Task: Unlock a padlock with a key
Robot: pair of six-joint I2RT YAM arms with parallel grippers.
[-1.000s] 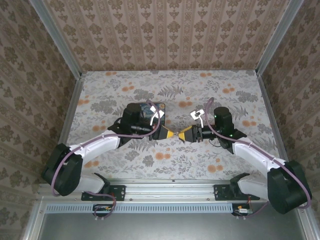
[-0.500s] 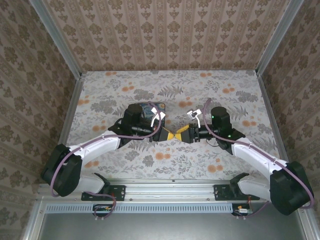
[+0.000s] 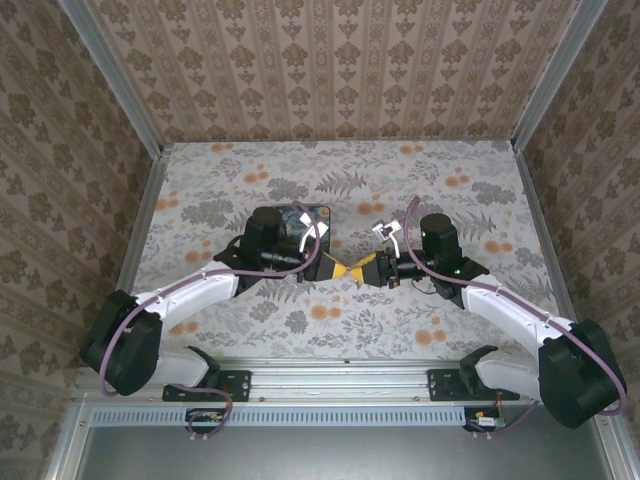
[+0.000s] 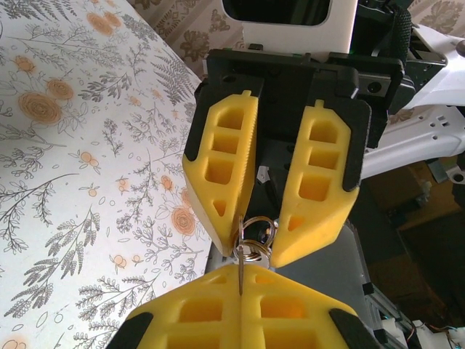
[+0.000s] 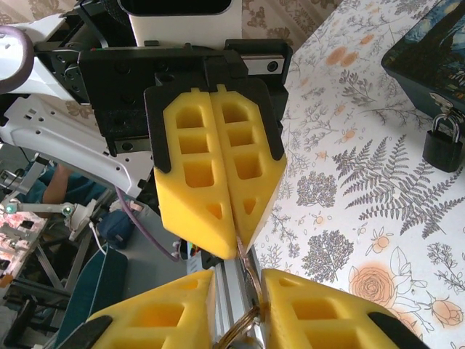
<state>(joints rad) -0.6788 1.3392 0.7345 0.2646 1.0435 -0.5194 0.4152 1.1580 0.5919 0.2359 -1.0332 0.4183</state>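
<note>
While the key [image 4: 240, 269] hangs between both grippers above the table [image 5: 341, 189], the padlock [image 5: 442, 151] is not yet unlocked.
The left gripper [image 4: 242, 280] is clenched on the key's blade. The right gripper [image 4: 256, 251] has its jaws narrowed about the key's ring, but I cannot tell whether they pinch it. Inserting and turning the key seem left to do. The padlock seems to hang from the front of the dark-blue painted box [image 5: 429, 51], just behind the grippers, its shackle apparently closed. The box looks shut, so its contents are hidden.
</note>
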